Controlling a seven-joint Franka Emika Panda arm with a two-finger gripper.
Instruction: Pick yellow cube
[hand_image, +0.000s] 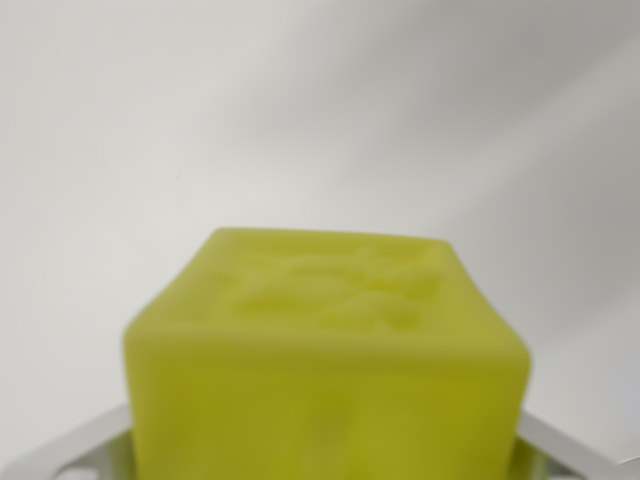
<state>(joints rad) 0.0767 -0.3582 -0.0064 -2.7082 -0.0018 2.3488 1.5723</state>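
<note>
Surface: pale grey-white ground (300, 100) fills the whole upper part of the wrist view, plain, with soft diagonal bands of shadow running from lower left to upper right.
Cube: yellow cube (325, 370) sits low and centred, very close to the camera and out of focus; its top face and near face both show, and the bottom edge is cut off by the frame.
Cube top: raised, lumpy relief on the upper face, too blurred to read as any shape or letter.
Cube edges: rounded corners, slightly tilted so the top face slopes away from the lens.
Gripper: only pale, light-coloured parts of the gripper (325, 462) show, poking out at the wrist view's left and right bottom corners on either side of the cube.
Grip: the cube sits between those two parts, but whether they press on it I cannot tell, as the cube hides the contact.
</note>
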